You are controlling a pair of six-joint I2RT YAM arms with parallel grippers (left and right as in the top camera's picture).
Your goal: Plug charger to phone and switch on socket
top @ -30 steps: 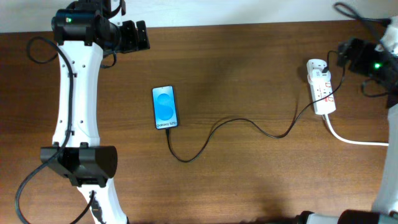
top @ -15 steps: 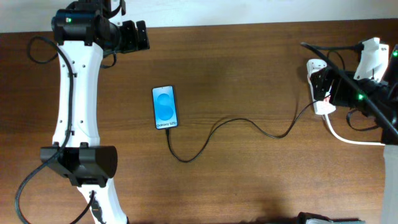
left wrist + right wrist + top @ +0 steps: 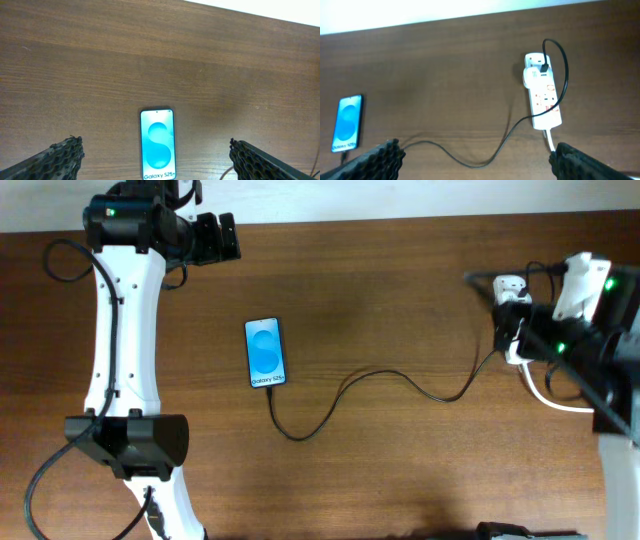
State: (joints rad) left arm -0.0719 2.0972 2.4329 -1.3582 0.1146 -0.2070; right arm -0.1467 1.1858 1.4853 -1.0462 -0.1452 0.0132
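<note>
The phone [image 3: 265, 352] lies flat left of the table's middle, its blue screen lit; it also shows in the left wrist view [image 3: 158, 150] and the right wrist view [image 3: 348, 122]. The charger [image 3: 380, 375], a thin black cable, runs in curves from the phone's bottom edge to the socket [image 3: 510, 285]. The socket [image 3: 543, 95] is a white strip with red markings and has a white adapter plugged in. My right gripper [image 3: 520, 330] hovers over the socket, hiding most of it from overhead, and is open and empty [image 3: 477, 162]. My left gripper [image 3: 215, 238] is open and empty, high behind the phone [image 3: 155, 145].
The socket's thick white cable [image 3: 548, 396] trails off toward the right edge. The left arm's white links [image 3: 125, 350] stretch along the table's left side. A pale wall edge [image 3: 260, 10] borders the table's far side.
My right arm has swung in from the far right edge, leftward over the socket. The left arm, phone and charger have not moved.
</note>
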